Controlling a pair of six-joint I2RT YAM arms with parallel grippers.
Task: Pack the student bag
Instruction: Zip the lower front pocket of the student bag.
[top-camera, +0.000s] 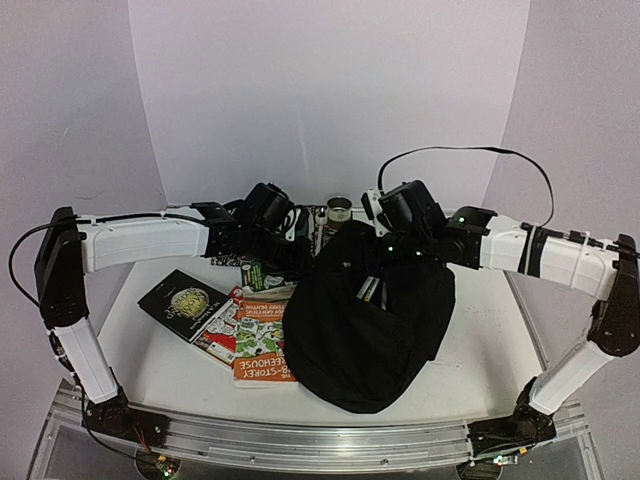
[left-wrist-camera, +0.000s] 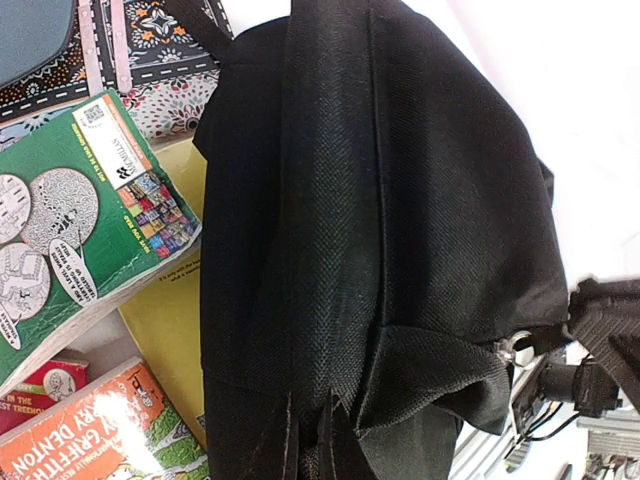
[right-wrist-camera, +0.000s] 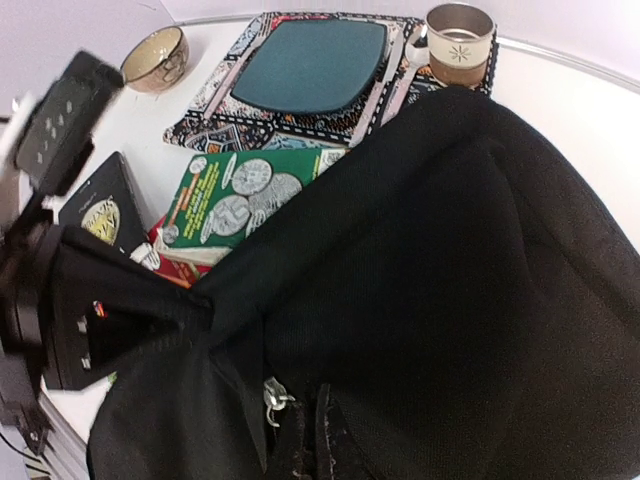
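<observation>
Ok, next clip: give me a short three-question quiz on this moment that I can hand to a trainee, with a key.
1. True or false: the books are already inside the student bag.
2. Where is the cup? A) beyond the bag, at the far side of the table; B) inside the bag; C) down by the arm bases.
3. What are the left gripper and the right gripper shut on?

Key
1. False: the books lie out on the table beside the bag.
2. A.
3. The fabric of the student bag.
</observation>
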